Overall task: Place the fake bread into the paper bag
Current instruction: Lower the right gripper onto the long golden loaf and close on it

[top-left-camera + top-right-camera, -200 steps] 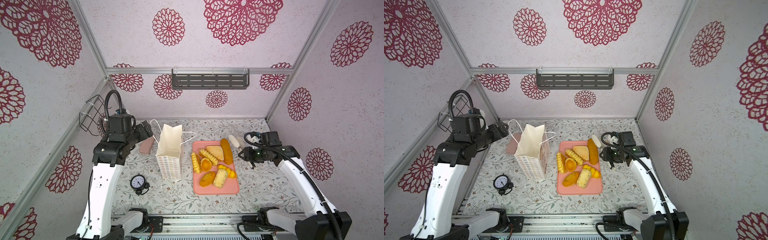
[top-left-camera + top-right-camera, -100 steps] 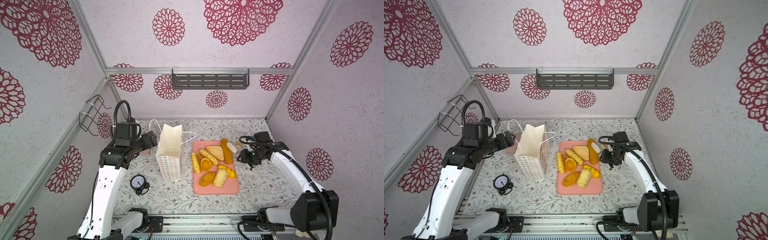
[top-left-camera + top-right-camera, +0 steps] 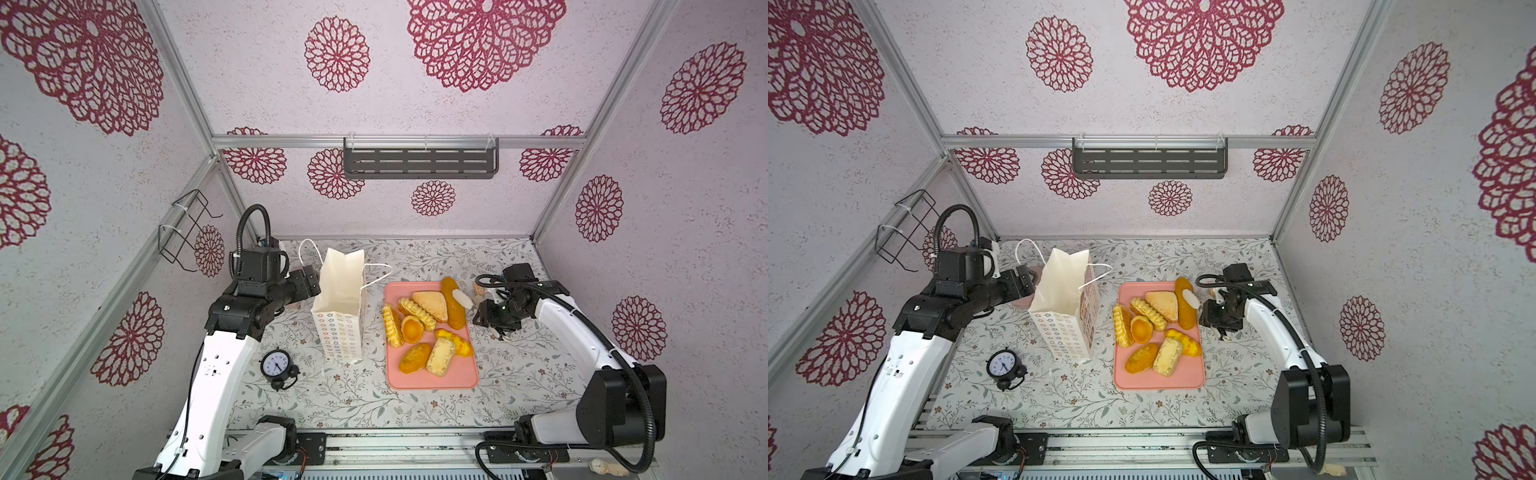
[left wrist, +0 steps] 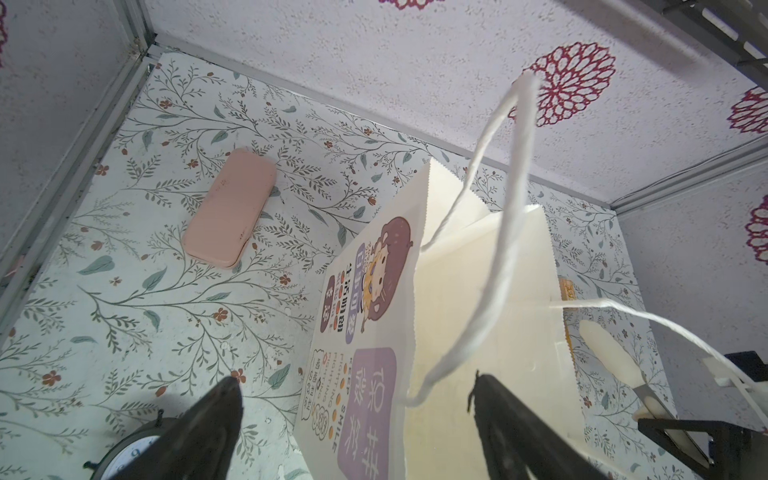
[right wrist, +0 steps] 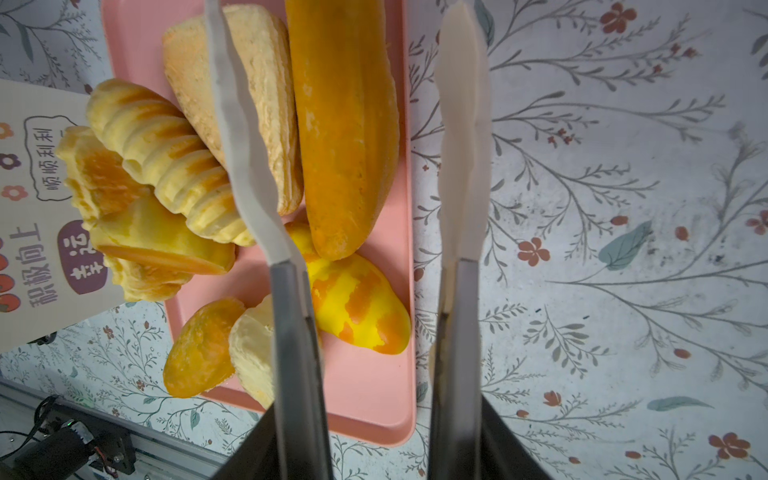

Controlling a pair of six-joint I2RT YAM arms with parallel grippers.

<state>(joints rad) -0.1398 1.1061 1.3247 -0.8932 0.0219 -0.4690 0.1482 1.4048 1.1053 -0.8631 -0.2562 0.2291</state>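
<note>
Top views: fake bread on pink tray, paper bag upright, seemingly empty; left pincer and right pincer spread.

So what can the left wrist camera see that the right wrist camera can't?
Only the left wrist view shows the pink case, the alarm clock, the cartoon girl print and the cord handles. Only the right wrist view shows the pink tray with the triangular toast and ridged roll. Both show the paper bag and the floral table cover.
</note>
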